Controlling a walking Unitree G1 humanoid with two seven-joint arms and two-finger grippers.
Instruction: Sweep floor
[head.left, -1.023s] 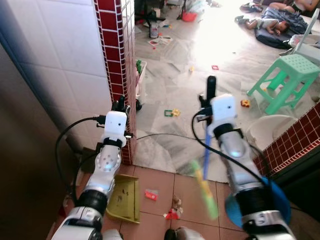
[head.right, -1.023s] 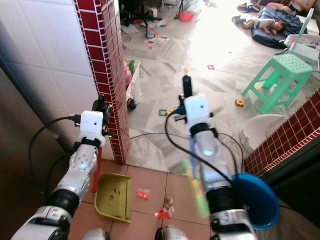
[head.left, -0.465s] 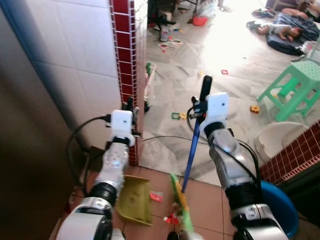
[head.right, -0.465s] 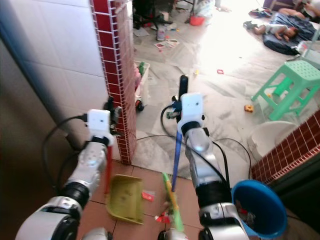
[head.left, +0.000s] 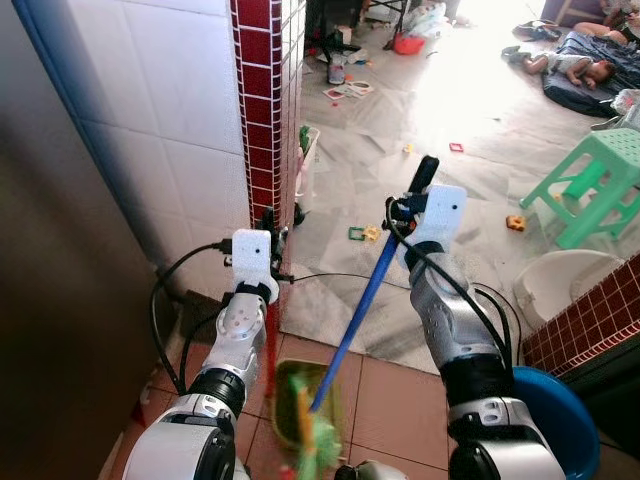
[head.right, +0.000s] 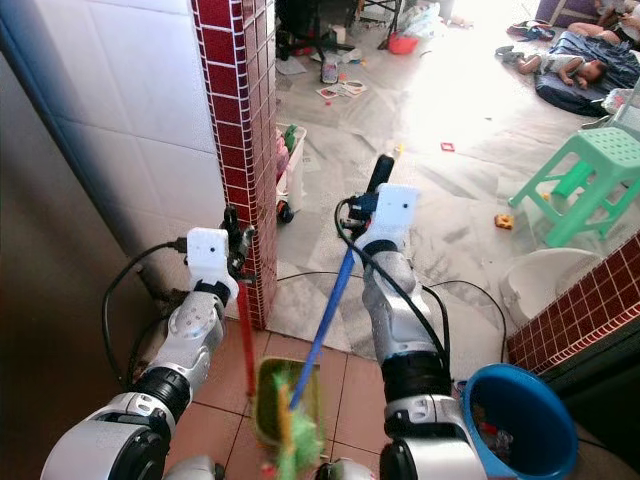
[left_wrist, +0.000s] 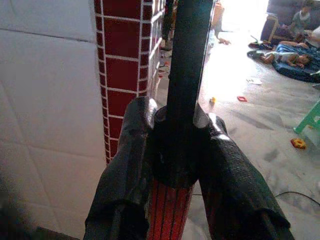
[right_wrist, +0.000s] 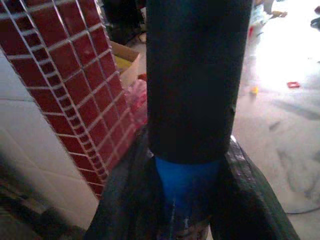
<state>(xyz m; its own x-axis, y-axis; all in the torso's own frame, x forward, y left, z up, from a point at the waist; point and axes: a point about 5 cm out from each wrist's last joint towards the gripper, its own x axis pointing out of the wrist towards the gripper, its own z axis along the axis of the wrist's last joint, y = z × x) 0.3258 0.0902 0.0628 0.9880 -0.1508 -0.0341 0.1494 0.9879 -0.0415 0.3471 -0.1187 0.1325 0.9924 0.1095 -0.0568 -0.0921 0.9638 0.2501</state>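
Left eye: right gripper (head.left: 418, 192) clamped on the blue broom handle (head.left: 352, 320), slanting down-left to green bristles (head.left: 312, 445) over the yellow-green dustpan (head.left: 290, 385) at bottom centre. Right eye: left gripper (head.right: 234, 228) clamped on the red dustpan handle (head.right: 245, 335), near upright. Wrist views: fingers (left_wrist: 125, 175) pinching each stick.

Red-tiled pillar (head.right: 238, 130) beside white tiled wall (head.right: 120, 120). Green plastic stool (head.right: 572, 180) on marble floor (head.right: 440, 200). Blue bucket (head.right: 520, 420) near low red-tiled wall (head.right: 590, 310). Person (head.right: 560, 65) lying on dark mat (head.right: 590, 80). Small toys scattered.
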